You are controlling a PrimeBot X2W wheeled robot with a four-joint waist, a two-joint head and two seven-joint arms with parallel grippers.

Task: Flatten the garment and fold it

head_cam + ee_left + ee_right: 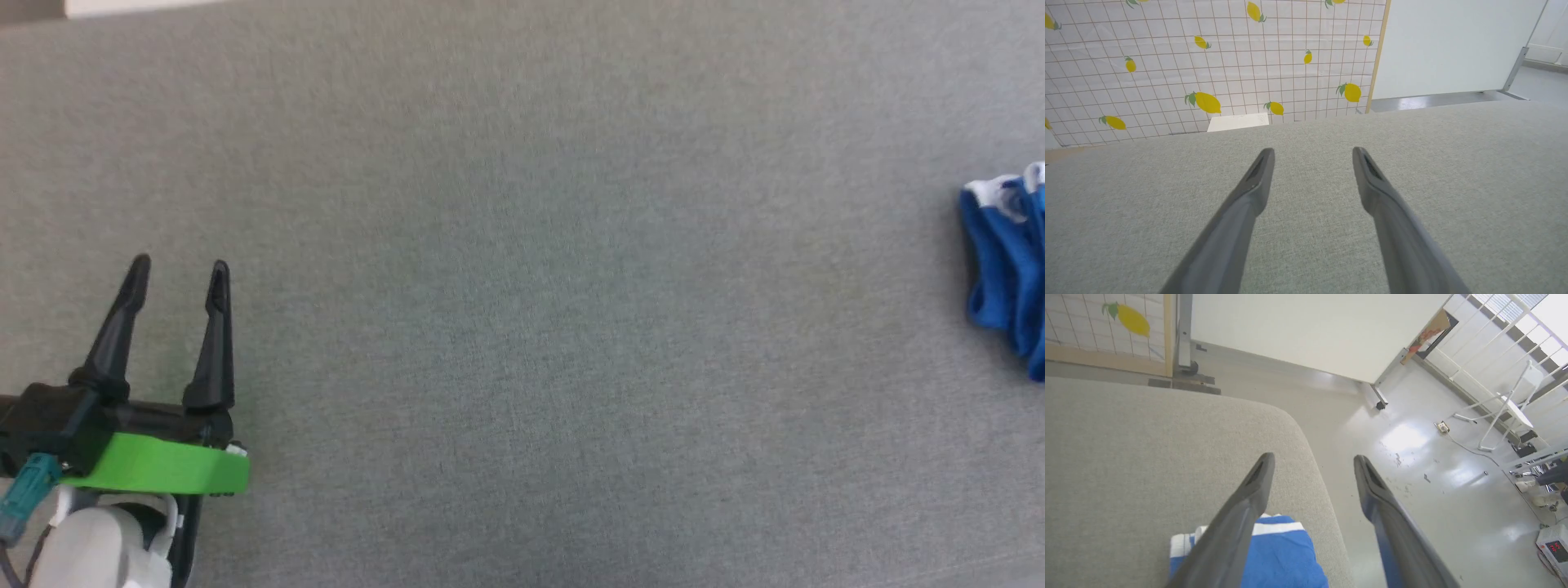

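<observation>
Shorts (pixel 1006 269) lie folded up near the rounded corner of the grey pad (pixel 522 327), a white trim band showing. The right gripper (pixel 1312 461) hangs over them with its jaws spread and nothing between them; part of the cloth seems to reach the pad's edge, though the fingers hide it. The left gripper (pixel 180 273) is also released, over bare pad well away from that corner. The folding looks done: next, draw the right gripper back and leave the shorts where they lie.
</observation>
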